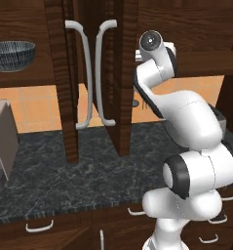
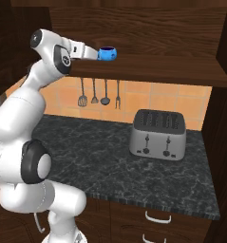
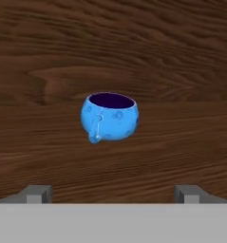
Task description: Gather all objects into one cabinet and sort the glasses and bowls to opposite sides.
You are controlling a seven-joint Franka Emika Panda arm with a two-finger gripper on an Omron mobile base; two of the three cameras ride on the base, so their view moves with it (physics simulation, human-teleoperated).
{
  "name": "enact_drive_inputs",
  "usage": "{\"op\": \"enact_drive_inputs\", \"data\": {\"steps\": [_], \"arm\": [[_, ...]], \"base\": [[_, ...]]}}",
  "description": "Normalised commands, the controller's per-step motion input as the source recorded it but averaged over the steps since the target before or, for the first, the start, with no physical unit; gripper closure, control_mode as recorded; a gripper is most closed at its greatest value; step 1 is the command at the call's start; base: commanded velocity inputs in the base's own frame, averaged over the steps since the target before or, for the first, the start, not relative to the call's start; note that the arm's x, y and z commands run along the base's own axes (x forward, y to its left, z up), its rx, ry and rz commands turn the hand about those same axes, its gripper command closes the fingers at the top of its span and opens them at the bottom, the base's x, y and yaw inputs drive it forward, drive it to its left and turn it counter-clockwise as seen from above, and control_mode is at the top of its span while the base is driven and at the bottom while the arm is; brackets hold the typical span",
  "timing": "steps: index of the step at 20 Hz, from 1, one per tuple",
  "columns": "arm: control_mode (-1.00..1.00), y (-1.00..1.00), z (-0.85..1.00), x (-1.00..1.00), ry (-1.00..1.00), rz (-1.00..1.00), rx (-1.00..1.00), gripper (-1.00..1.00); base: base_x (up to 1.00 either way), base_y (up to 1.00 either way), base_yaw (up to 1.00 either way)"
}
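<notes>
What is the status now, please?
Claw open, empty, aimed at small blue bowl on cabinet shelf. Bowl upright, untouched. Nothing between them.

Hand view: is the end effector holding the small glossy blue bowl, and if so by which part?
Nothing is held. The end effector is open, and the small glossy blue bowl sits on the wooden cabinet shelf ahead of its fingertips, untouched.
</notes>
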Motion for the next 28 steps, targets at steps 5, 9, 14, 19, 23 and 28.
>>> {"op": "enact_drive_inputs", "data": {"steps": [5,9,14,19,23,28], "arm": [[-1.0,-0.13,0.0,0.28,0.0,-0.05,0.01,-1.0],[-1.0,-0.08,0.0,0.4,0.0,-0.06,0.03,-1.0],[-1.0,0.0,0.0,0.45,0.0,-0.02,0.01,-1.0],[-1.0,0.0,-0.02,0.41,0.0,-0.01,0.0,-1.0],[-1.0,0.0,-0.09,0.38,0.0,-0.01,0.0,-1.0],[-1.0,0.0,-0.01,0.09,0.0,0.0,0.0,-1.0]], "base": [[0.0,0.0,0.0],[0.0,0.0,0.0],[0.0,0.0,0.0],[0.0,0.0,0.0],[0.0,0.0,0.0],[0.0,0.0,0.0]]}}
